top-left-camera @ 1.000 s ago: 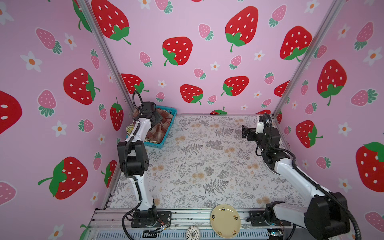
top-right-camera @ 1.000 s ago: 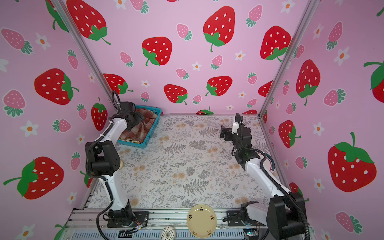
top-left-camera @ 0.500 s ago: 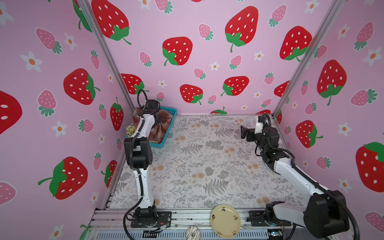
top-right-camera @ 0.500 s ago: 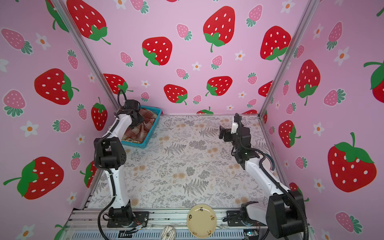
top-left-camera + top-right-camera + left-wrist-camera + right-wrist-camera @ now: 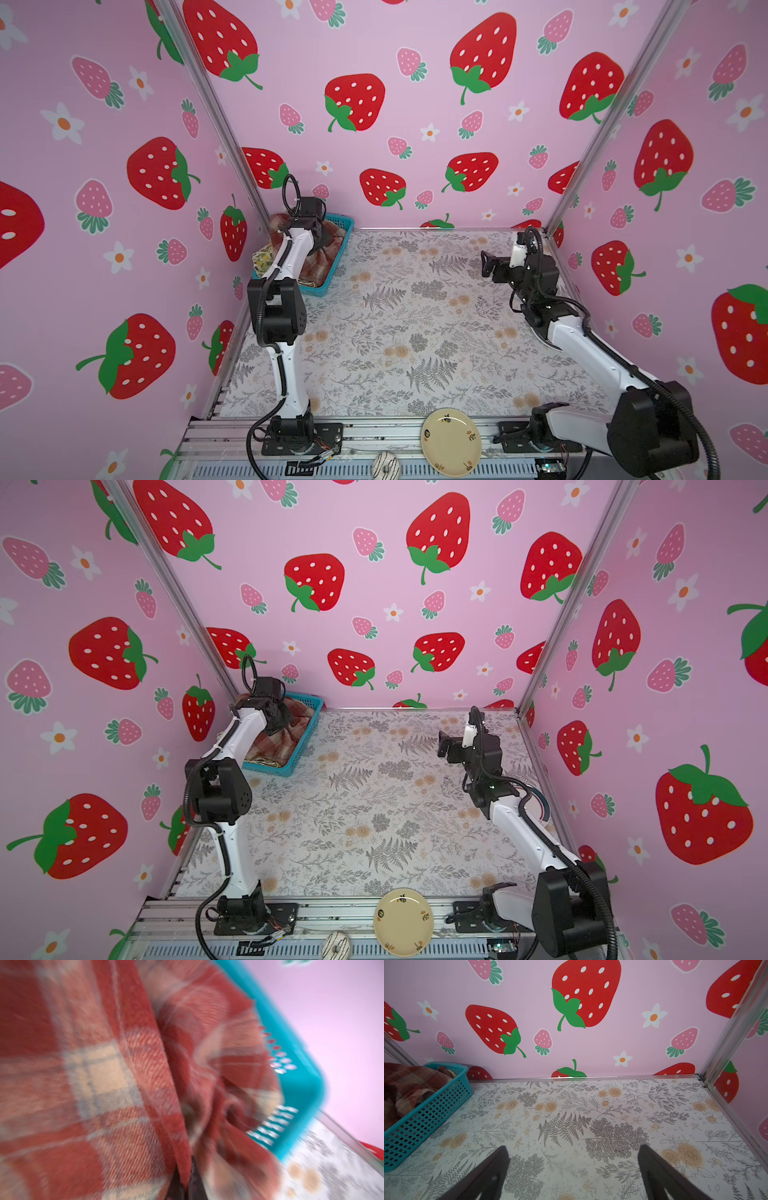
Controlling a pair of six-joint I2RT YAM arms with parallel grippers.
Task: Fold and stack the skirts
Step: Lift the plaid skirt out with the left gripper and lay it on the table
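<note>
**Top views.** We see the blue basket (image 5: pixel 347 224) in the far left corner of the table (image 5: pixel 415 332). The plaid skirt (image 5: pixel 322 266) is heaped inside it and the lemon-print skirt (image 5: pixel 262 258) spills over its left rim. The left pincer (image 5: pixel 322 241) dips into the basket onto the plaid cloth. The right pincer (image 5: pixel 487 264) hangs above the far right of the table, well apart from the basket.

**Left wrist view.** The picture is blurred, yet we make out the left pincer's dark fingers (image 5: pixel 176 1188) pressed together, pinching a ridge of the plaid skirt, with the basket's rim just beside the cloth.

**Right wrist view.** We see the right pincer spread wide over the patterned table, with the basket at the far left
</note>
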